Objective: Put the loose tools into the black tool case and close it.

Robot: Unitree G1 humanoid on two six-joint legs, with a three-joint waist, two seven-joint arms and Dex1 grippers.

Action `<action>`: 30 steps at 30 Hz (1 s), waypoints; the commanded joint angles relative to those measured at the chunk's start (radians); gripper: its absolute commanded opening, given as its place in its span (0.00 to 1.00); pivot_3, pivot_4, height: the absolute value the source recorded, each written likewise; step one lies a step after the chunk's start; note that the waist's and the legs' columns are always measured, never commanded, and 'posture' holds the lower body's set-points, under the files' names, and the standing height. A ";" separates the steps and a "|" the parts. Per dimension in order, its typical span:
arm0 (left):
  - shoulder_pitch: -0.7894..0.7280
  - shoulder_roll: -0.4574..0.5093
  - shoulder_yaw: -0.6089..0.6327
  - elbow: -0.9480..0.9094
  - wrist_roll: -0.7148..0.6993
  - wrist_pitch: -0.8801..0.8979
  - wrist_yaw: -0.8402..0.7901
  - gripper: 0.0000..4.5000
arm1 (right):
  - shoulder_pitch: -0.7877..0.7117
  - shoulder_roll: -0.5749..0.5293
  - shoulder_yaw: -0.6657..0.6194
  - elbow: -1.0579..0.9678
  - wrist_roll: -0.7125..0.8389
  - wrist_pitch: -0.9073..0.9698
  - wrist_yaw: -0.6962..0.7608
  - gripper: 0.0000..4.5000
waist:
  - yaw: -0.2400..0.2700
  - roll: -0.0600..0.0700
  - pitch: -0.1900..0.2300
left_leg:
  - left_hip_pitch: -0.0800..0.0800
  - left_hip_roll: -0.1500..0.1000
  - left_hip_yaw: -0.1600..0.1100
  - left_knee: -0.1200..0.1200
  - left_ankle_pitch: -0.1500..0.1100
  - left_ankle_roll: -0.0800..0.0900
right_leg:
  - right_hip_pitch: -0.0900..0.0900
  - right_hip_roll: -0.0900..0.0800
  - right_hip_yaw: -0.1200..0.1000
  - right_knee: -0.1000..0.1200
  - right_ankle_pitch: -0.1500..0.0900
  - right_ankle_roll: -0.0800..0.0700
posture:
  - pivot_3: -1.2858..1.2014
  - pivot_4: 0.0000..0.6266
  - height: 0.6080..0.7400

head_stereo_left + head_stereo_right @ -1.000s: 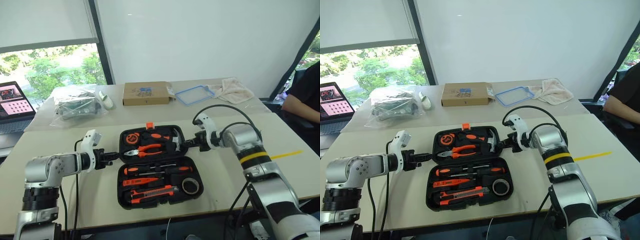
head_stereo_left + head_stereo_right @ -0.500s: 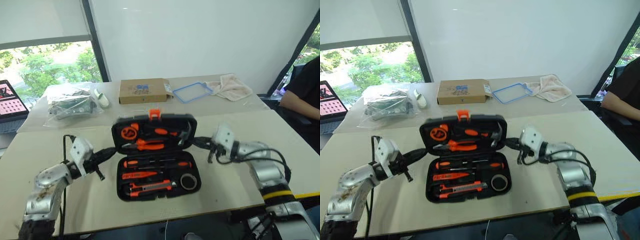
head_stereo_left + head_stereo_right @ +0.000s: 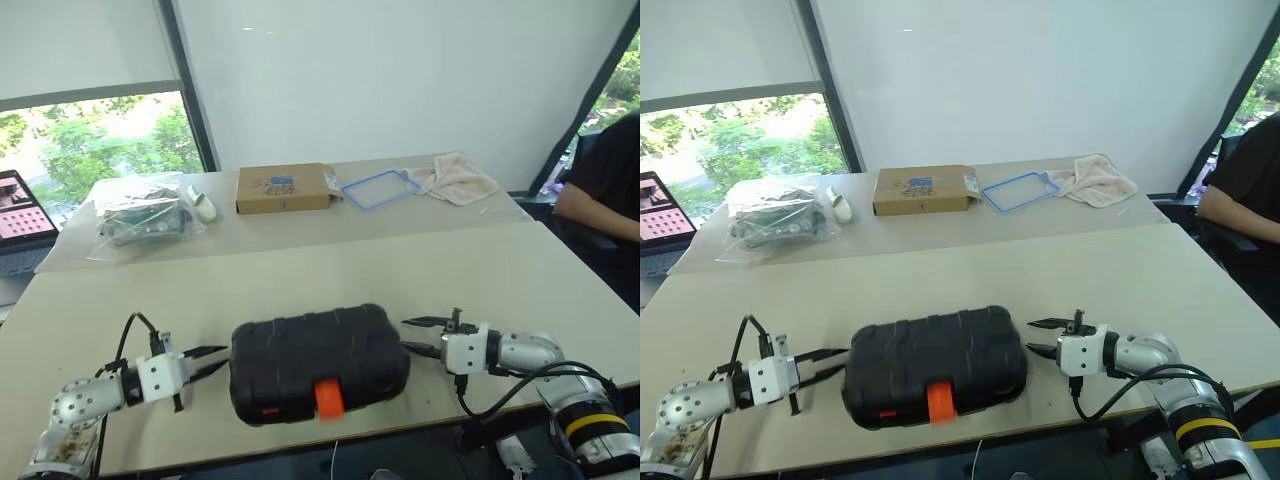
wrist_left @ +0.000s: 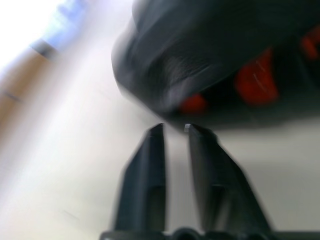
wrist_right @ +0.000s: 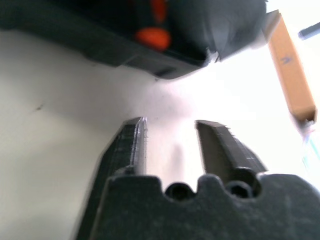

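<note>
The black moulded plastic tool case (image 3: 318,360) with rounded corners is lying on the near part of the pale beige table (image 3: 420,265), its lid down over the base and its small orange latch (image 3: 327,398) facing the front edge. In the blurred wrist views a thin dark gap with orange showing inside seems to be running along the seam, so the lid may not be fully seated.

The left gripper (image 3: 208,360) is hovering just beside the case's left end, its two black fingers parted and holding nothing. The right gripper (image 3: 419,335) is sitting just off the case's right end, its fingers spread apart and likewise gripping nothing.

Further back, a brown cardboard box (image 3: 284,187), a blue-rimmed clear lid (image 3: 380,188), a crumpled cream cloth (image 3: 456,178) and a clear plastic bag of items (image 3: 140,214) are resting well apart from the case.
</note>
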 commanded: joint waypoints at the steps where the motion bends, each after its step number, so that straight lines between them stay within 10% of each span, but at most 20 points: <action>1: -0.005 0.031 0.057 0.010 -0.092 0.119 0.015 0.63 | 0.033 -0.047 -0.026 -0.037 0.081 0.034 0.035 0.87 | 0.004 0.000 0.000 | 0.001 0.000 0.000 0.000 0.000 0.000 | 0.001 0.001 0.000 0.000 0.000 0.000 | 0.52 0.24 1.00; 3: -0.010 0.039 0.073 -0.006 -0.151 0.248 0.014 0.79 | 0.070 -0.075 -0.034 -0.083 0.166 0.112 0.093 0.99 | 0.010 0.000 0.000 | 0.001 0.000 0.000 0.000 0.000 0.000 | 0.001 0.001 0.000 0.000 0.000 0.000 | 0.52 0.24 1.00; 6: -0.036 0.046 0.080 -0.027 -0.195 0.389 0.020 0.96 | 0.152 -0.116 -0.055 -0.205 0.328 0.285 0.191 0.93 | 0.018 0.000 0.000 | 0.002 0.000 0.000 0.000 -0.001 0.002 | 0.002 0.001 0.001 0.000 0.000 0.000 | 0.52 0.24 1.00; 18: -0.336 -0.050 -0.084 0.008 -0.104 0.633 0.059 0.09 | 0.546 -0.207 -0.079 -0.778 0.472 0.721 0.236 0.02 | 0.026 -0.001 0.000 | 0.002 0.005 0.004 0.003 -0.003 0.000 | 0.003 0.005 0.004 -0.001 0.001 0.001 | 0.52 0.24 1.00; 30: -0.254 0.002 -0.131 -0.110 -0.150 0.829 -0.075 0.01 | 0.254 0.007 0.026 -0.689 0.281 0.857 0.141 0.00 | 0.015 -0.002 0.001 | 0.002 0.009 0.007 0.003 -0.005 -0.001 | 0.001 0.011 0.009 -0.001 0.001 -0.001 | 0.52 0.24 1.00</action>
